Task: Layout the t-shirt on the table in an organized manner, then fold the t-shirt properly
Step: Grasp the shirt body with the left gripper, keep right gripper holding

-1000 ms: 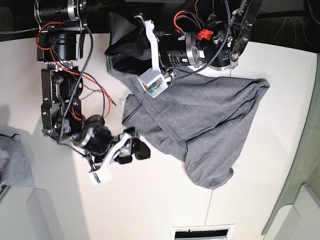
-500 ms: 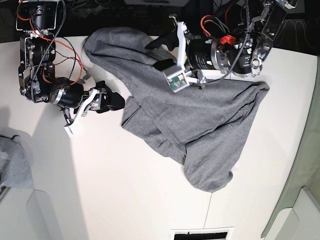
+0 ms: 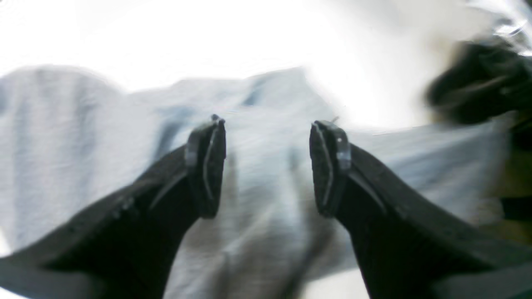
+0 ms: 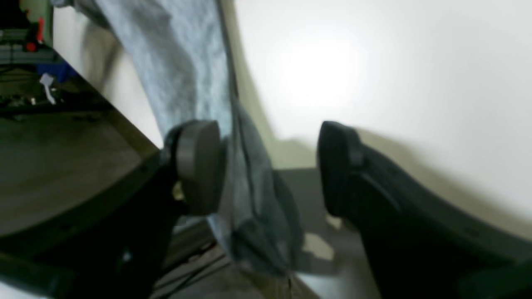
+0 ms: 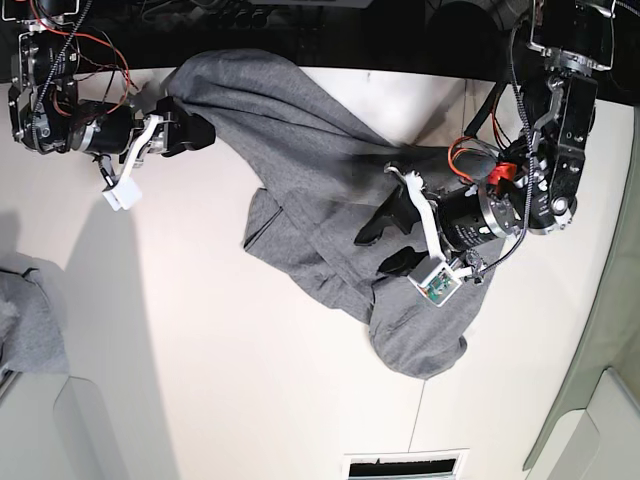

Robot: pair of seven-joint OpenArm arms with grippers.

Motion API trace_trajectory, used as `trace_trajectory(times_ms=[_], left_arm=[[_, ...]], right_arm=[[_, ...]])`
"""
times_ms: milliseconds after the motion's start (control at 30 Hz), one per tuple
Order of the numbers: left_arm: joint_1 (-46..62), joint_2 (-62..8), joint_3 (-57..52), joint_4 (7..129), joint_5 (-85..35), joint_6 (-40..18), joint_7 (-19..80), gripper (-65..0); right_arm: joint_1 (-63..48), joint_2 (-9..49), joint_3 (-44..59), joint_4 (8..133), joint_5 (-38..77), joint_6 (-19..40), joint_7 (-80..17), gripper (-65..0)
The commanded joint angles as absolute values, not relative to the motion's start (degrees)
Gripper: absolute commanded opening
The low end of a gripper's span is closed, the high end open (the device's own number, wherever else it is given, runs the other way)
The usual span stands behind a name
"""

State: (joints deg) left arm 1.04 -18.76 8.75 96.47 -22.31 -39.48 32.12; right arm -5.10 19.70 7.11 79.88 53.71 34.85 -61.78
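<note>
The grey t-shirt (image 5: 330, 200) lies crumpled on the white table (image 5: 250, 380), stretching from the rear left corner down to the front middle. My left gripper (image 5: 378, 245) hovers over the shirt's middle. In the left wrist view the left gripper (image 3: 268, 166) is open with blurred t-shirt (image 3: 104, 124) fabric below and nothing between its fingers. My right gripper (image 5: 195, 128) is at the shirt's rear left end, by the table's dark rear edge. In the right wrist view the right gripper (image 4: 268, 166) is open, and a t-shirt (image 4: 183, 62) edge runs through the gap beside one finger.
A smaller grey cloth bundle (image 5: 25, 320) sits at the left edge. A white vent slot (image 5: 405, 467) is at the table's front. A grey-green surface (image 5: 610, 300) borders the right side. Beyond the rear edge lies dark floor.
My left arm swung from the rear down over the shirt's middle, its jaws wider. My right arm moved back to the rear left. The shirt's upper part now lies spread toward the rear left corner.
</note>
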Motion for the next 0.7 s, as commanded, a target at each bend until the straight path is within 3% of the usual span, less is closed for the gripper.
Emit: trace_trajectory(times_ms=[0,167,367,667], left_arm=[[-0.91,-19.03,9.89,95.20,-20.03,-40.00,28.69,-30.0],[-7.11,-19.03,19.03,85.58,-6.00,-36.16,20.14,-30.0],[-11.55,-19.05,30.48,83.70,6.55,-27.83,16.71,-30.0],[-20.78,-20.86,46.17,81.47,17.34,-25.04,14.92,-30.0]], right_arm=[[-5.63,20.18,7.38,80.90,55.11,36.10,-61.73,-28.1],[-6.87,19.62,7.38,80.90,55.53,36.29,-61.65,-28.1],[-6.85,17.56,7.38,80.90,55.51,36.29,-61.54,-28.1],[-6.85,16.32,7.35,80.90,55.27,36.27,-61.52,-28.1]])
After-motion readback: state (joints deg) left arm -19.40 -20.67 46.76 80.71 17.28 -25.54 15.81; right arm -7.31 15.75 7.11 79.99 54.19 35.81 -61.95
